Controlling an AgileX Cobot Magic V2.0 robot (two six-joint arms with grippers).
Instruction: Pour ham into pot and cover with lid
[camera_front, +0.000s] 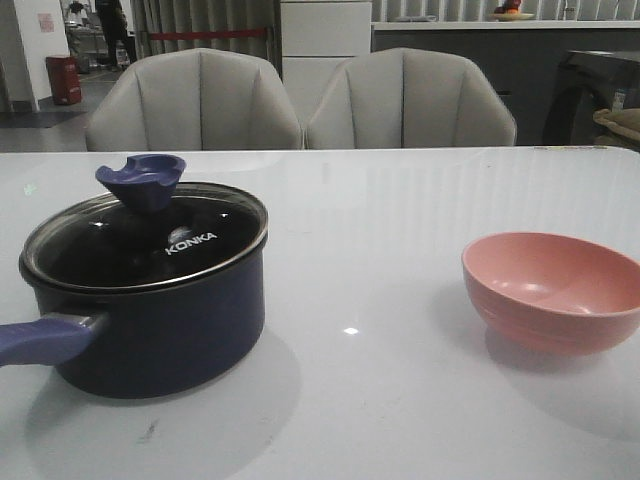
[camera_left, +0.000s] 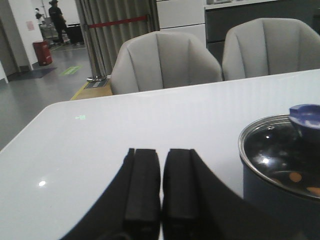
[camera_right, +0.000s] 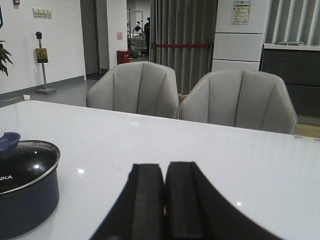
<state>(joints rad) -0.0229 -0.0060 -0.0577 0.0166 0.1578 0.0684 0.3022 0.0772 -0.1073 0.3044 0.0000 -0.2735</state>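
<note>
Glass lid (camera_front: 145, 238) on pot (camera_front: 150, 330)

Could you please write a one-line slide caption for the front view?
Lid sits on the pot at left; the pink bowl stands empty at right on the table.

Pot (camera_front: 165, 335): dark navy body, smooth, slight sheen. Lid (camera_front: 140, 240): clear glass, glossy, bright metal rim, matt blue knob. Pink bowl (camera_front: 553, 290): smooth, soft-sheen, plastic-looking. Table (camera_front: 400, 220): white, glossy, reflective. Chairs (camera_front: 300, 100): grey, matt upholstery. Gripper pads (camera_left: 142, 185): matt black, rubber-looking.
</note>
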